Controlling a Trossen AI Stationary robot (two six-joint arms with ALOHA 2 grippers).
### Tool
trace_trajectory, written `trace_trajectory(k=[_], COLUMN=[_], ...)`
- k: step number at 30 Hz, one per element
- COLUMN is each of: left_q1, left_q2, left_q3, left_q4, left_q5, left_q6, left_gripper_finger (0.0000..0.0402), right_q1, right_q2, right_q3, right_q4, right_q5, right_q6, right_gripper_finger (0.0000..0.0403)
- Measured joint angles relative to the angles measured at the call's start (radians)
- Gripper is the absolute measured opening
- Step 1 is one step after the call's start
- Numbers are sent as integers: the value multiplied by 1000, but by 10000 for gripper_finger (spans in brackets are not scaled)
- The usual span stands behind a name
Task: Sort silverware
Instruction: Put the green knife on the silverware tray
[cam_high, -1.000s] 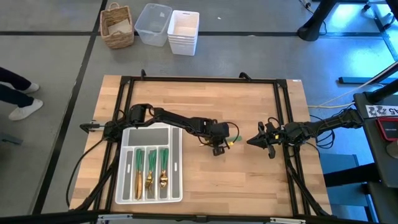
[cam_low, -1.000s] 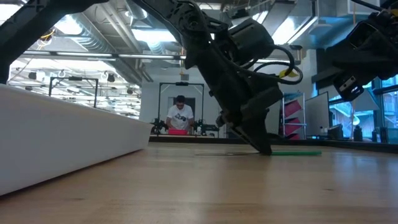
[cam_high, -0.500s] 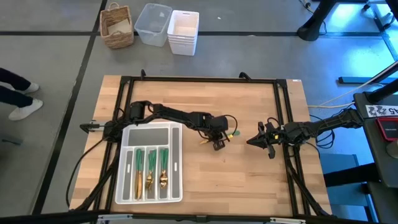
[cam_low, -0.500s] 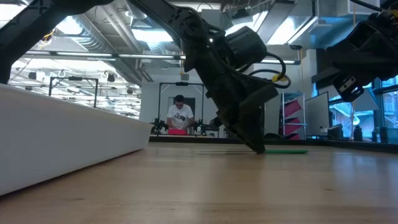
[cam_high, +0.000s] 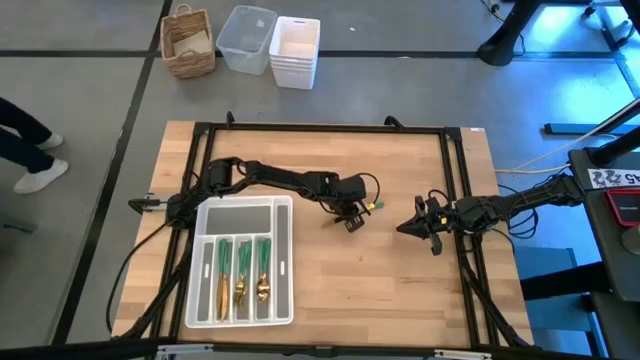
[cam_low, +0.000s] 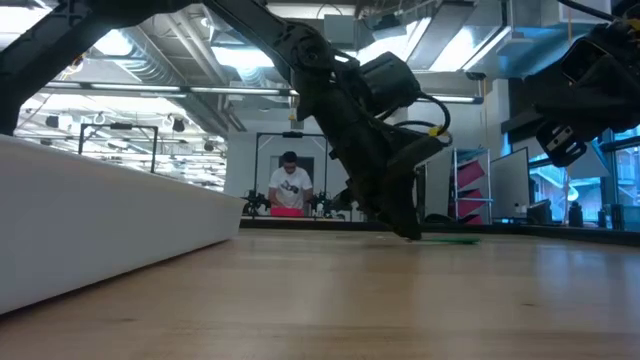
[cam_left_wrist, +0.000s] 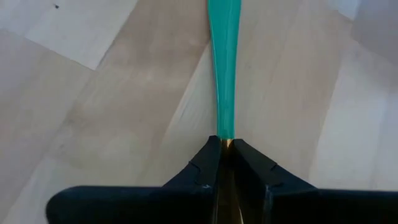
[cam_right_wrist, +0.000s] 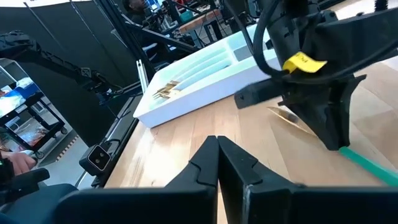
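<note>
One piece of silverware, with a slim green handle (cam_left_wrist: 222, 74) and a pointed gold head (cam_right_wrist: 292, 118), is near the table's middle with my left gripper (cam_high: 350, 221) shut on it. More green-handled silverware (cam_high: 241, 272) lies in three slots of the white tray (cam_high: 240, 212) at the near left. My right gripper (cam_high: 402, 229) hovers shut and empty to the right of the held piece. My left gripper pinches the piece between its two fingers where the green handle meets the gold neck (cam_left_wrist: 226, 140). The fingers slant down from the table's left. The handle (cam_low: 455, 239) runs on ahead of them toward the right, low and nearly level. I cannot tell whether it is clear of the wood.
A black frame (cam_high: 320, 128) runs around the tabletop. A wicker basket (cam_high: 189, 42), a clear bin (cam_high: 246, 38) and stacked white bins (cam_high: 295, 50) stand on the floor beyond the far edge. A person (cam_low: 290, 187) is in the room behind. Bare wood lies near and right of the tray.
My left gripper has gone toward the table's far edge with the green-handled piece, staying shut on it, and has rolled a little at the wrist. The piece has gone along with it, keeping low over the wood.
</note>
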Motion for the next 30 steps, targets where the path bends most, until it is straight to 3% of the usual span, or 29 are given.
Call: trace_trajectory(k=[30], left_q1=[19], left_q2=[-65], left_q3=[3], left_q4=[-56], left_q5=[40], left_q6=[-33], left_gripper_finger=[30], right_q1=[0], right_q2=[0], right_q3=[0], right_q4=[-19], right_q5=[0], right_q6=[1], right_gripper_finger=[5])
